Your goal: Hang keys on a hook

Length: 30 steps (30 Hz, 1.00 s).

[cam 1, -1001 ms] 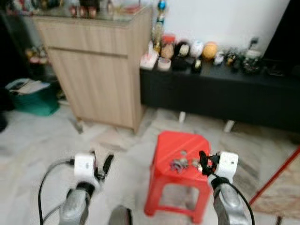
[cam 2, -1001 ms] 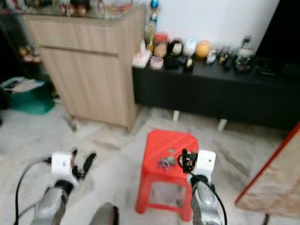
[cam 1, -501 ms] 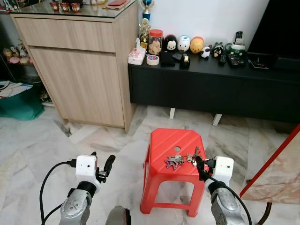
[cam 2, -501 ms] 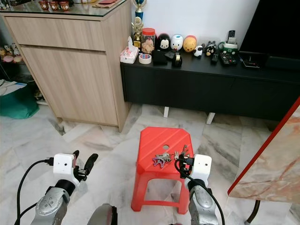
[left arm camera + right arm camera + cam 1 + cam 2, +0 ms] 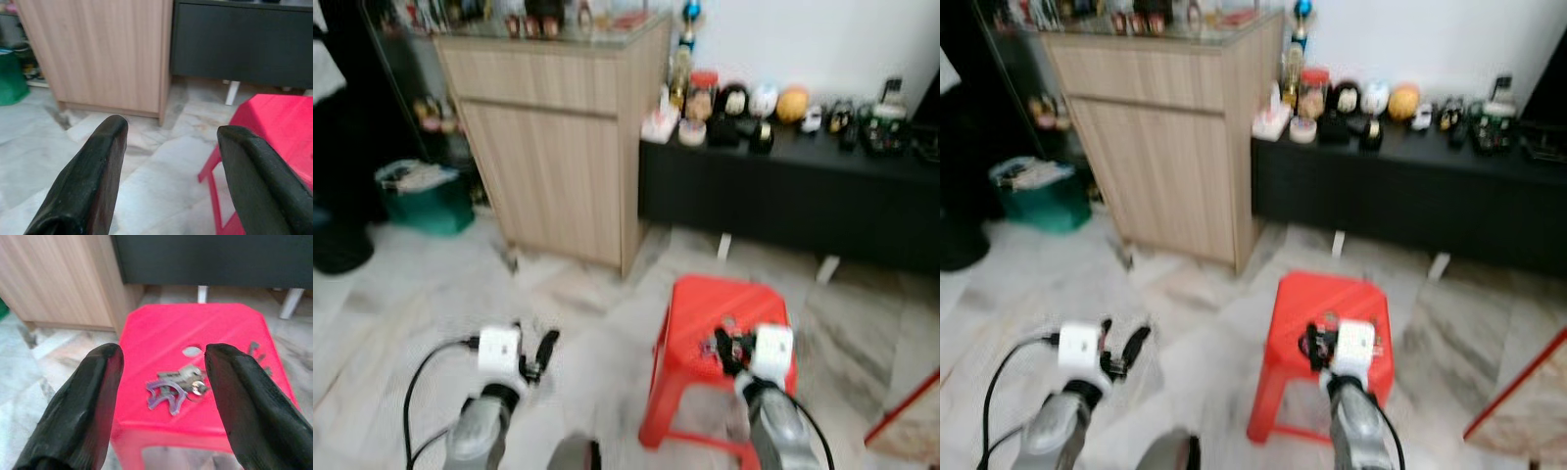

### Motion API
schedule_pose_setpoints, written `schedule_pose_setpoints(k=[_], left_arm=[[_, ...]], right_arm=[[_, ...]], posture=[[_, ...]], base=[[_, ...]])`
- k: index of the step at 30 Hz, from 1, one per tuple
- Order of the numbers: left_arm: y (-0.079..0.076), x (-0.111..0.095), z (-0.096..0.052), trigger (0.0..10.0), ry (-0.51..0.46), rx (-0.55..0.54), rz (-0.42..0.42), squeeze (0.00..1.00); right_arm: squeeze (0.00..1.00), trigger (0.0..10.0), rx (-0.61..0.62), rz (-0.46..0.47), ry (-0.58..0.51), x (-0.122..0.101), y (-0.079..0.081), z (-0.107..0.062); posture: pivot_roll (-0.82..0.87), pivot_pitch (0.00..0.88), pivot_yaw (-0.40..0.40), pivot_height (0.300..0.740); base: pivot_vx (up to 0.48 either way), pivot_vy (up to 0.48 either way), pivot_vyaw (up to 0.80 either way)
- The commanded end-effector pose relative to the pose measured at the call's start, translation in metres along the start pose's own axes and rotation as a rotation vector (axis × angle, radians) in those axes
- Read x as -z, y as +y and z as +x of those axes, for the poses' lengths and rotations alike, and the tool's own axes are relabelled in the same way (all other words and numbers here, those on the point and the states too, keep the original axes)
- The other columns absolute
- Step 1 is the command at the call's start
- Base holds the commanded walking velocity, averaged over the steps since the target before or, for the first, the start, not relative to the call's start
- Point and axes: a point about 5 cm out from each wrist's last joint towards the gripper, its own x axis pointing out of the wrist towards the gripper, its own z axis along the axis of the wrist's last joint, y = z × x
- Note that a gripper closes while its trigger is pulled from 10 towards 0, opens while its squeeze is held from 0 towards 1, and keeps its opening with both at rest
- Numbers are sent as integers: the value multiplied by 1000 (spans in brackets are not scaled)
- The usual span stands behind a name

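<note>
A bunch of keys (image 5: 173, 387) with a purple tag lies on top of a red plastic stool (image 5: 724, 313). In the blurred eye views my right gripper (image 5: 722, 349) hovers open just above the stool's near edge, with the keys right in front of it. The right wrist view puts the keys between and beyond its two black fingers (image 5: 78, 416), untouched. My left gripper (image 5: 544, 351) is open over the marble floor to the left of the stool. In the left wrist view a corner of the stool (image 5: 274, 117) lies beyond that gripper's fingers (image 5: 93, 181).
A tall wooden cabinet (image 5: 568, 147) stands at the back left. Beside it runs a low black console (image 5: 783, 186) carrying several figurines. A green bin (image 5: 426, 201) sits on the floor at far left. A red table edge (image 5: 901, 426) crosses the lower right corner.
The whole picture has shifted to the right and blurred, so the camera has moved. Both grippers stay open, the right one still at the stool's front edge by the keys.
</note>
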Motion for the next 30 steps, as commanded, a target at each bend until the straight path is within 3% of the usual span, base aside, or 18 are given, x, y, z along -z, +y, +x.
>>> schedule_pose_setpoints(k=[1, 17, 30], left_arm=[[-1, -5, 5, 10000, -16, 9, 1, 0], [-1, -7, 5, 10000, -21, 19, 1, 0], [-3, -6, 5, 10000, -23, 23, -6, 0]], right_arm=[[0, 10000, 4, 6, -1, 0, -2, 0], [0, 10000, -1, 21, -7, 0, 0, 1], [0, 10000, -6, 9, -19, -4, 1, 2]], posture=[[101, 0, -35, 650], [108, 0, -38, 650], [108, 0, -44, 650]], base=[[0, 0, 0], [0, 0, 0], [257, 0, 0]])
